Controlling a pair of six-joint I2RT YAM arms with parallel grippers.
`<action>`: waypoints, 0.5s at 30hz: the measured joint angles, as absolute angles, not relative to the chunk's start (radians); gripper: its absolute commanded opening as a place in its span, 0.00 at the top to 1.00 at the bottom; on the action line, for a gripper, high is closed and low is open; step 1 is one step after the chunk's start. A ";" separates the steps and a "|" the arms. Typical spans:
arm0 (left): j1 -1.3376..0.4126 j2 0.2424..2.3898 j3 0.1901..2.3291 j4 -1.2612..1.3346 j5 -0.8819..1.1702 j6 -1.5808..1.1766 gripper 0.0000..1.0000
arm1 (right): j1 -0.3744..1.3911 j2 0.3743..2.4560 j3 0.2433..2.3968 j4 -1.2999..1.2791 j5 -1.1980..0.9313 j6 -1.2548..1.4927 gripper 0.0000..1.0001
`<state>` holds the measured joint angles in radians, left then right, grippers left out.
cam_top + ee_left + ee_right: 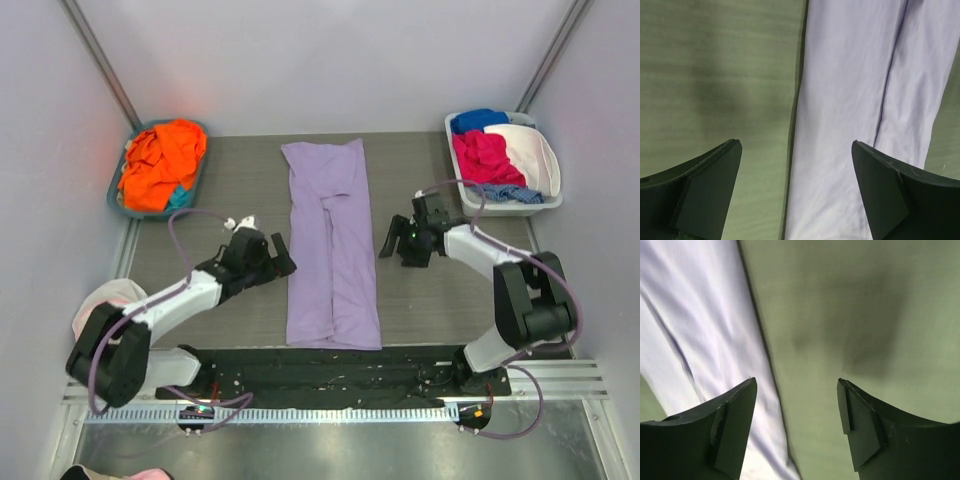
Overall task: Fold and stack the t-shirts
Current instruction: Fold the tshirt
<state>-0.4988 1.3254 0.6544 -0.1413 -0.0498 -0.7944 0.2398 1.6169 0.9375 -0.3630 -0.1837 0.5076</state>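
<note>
Left gripper (281,263) points right, right gripper (391,245) points left; both jaws spread, gripping nothing.

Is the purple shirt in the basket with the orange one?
No, the purple shirt lies flat on the table; the orange shirt fills that basket.

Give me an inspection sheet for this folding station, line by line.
Surface: grey-brown table, flat.
Job's things: long lavender cloth t-shirt, folded into a narrow strip, flat mid-table; crumpled orange cloth t-shirt and teal cloth in a teal plastic basket, far left.
Clutter: white plastic basket, far right, holding blue, pink and white cloth; round white pouch with pink rim beside the left arm.
Grippers: left gripper, jaws open, straddles the lavender t-shirt's left edge; right gripper, jaws open, straddles its right edge; neither holds anything.
Cables: left purple cable and right purple cable loop above the table, off the shirt.
Surroundings: white walls; metal rail at near edge.
</note>
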 measured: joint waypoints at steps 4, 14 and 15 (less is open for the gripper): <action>-0.550 1.152 0.541 -0.152 -0.090 -0.850 0.05 | 0.308 1.441 0.800 -0.380 -0.176 0.554 0.21; -0.773 0.906 0.369 -0.212 -0.192 -0.992 0.20 | 0.594 1.115 0.559 -0.400 -0.067 0.765 0.26; -0.810 0.895 0.356 -0.221 -0.205 -1.007 0.20 | 0.614 1.095 0.539 -0.404 -0.053 0.782 0.26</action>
